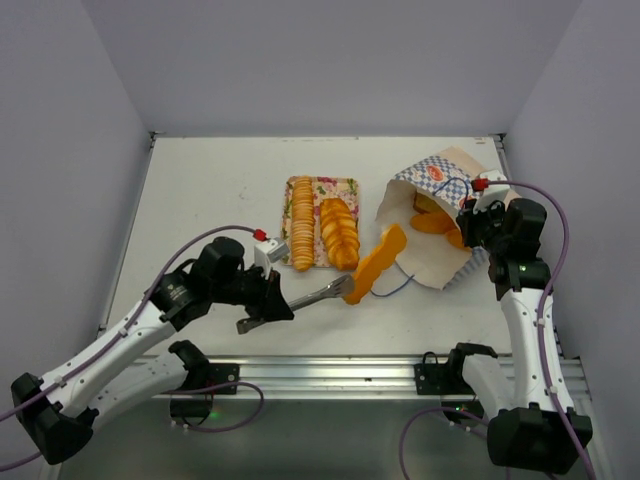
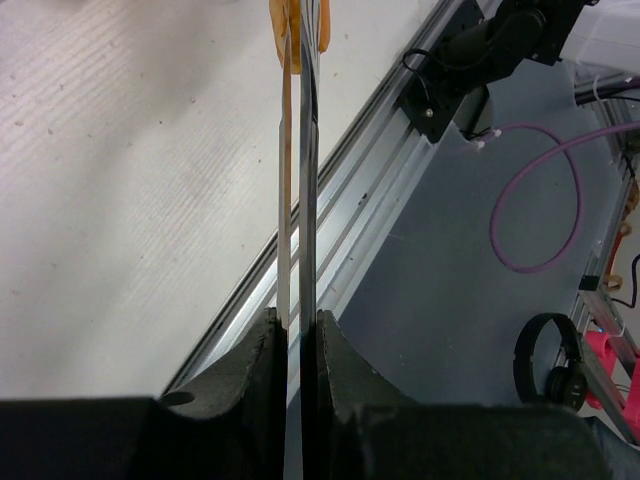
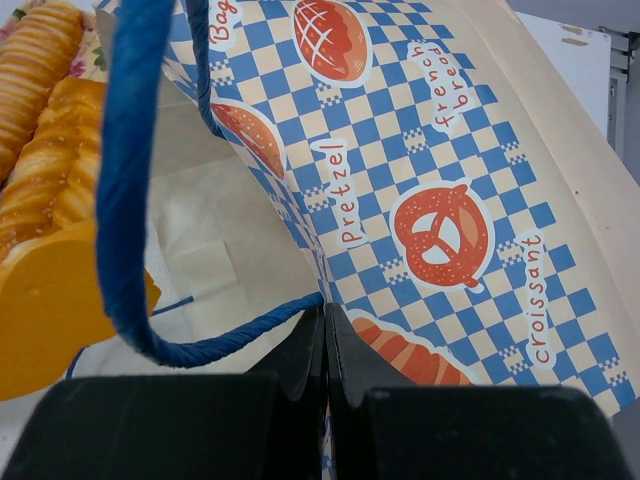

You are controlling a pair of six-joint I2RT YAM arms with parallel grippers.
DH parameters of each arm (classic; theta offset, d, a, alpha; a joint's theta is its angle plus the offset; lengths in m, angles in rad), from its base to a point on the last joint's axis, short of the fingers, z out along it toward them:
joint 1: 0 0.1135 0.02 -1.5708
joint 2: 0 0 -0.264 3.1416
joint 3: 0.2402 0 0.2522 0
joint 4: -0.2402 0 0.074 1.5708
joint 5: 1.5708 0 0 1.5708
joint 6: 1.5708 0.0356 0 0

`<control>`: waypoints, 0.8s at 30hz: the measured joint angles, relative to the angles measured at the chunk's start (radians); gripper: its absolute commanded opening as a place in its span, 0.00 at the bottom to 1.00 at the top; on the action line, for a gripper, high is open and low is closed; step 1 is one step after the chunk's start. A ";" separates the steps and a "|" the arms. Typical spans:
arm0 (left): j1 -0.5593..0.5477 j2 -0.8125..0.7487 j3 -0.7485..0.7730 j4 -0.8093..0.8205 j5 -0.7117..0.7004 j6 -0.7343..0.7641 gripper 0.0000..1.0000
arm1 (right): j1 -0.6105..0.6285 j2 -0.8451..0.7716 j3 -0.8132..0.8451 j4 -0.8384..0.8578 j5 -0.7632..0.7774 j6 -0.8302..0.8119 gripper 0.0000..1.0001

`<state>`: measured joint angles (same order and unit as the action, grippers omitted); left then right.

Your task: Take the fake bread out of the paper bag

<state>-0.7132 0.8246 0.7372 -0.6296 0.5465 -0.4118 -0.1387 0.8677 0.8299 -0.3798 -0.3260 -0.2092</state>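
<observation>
At the near edge of the table (image 1: 200, 190), your left gripper (image 1: 272, 300) is clamped on tongs (image 1: 325, 293) pinching a long loaf (image 1: 378, 262) just outside the paper bag (image 1: 440, 180). The right gripper (image 3: 326, 335) is closed on the bag's rim. Caught only by its end, the loaf could slip. More bread (image 1: 432, 222) lies inside.

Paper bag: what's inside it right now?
Orange bread pieces show through the paper bag's open mouth. Anything deeper is covered by its checkered upper wall, so a full count isn't possible.
</observation>
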 measured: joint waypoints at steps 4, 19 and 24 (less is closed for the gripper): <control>0.000 -0.064 -0.001 -0.034 -0.008 -0.024 0.00 | 0.000 0.000 0.000 0.000 0.005 0.003 0.00; 0.000 -0.108 0.014 -0.043 -0.148 -0.155 0.00 | 0.000 0.000 0.000 0.003 0.021 0.007 0.00; 0.010 -0.074 0.041 -0.014 -0.212 -0.180 0.00 | 0.000 0.000 0.000 0.003 0.021 0.007 0.00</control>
<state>-0.7036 0.7509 0.7780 -0.6437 0.3347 -0.5922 -0.1387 0.8677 0.8299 -0.3771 -0.3050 -0.2020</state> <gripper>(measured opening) 0.190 0.013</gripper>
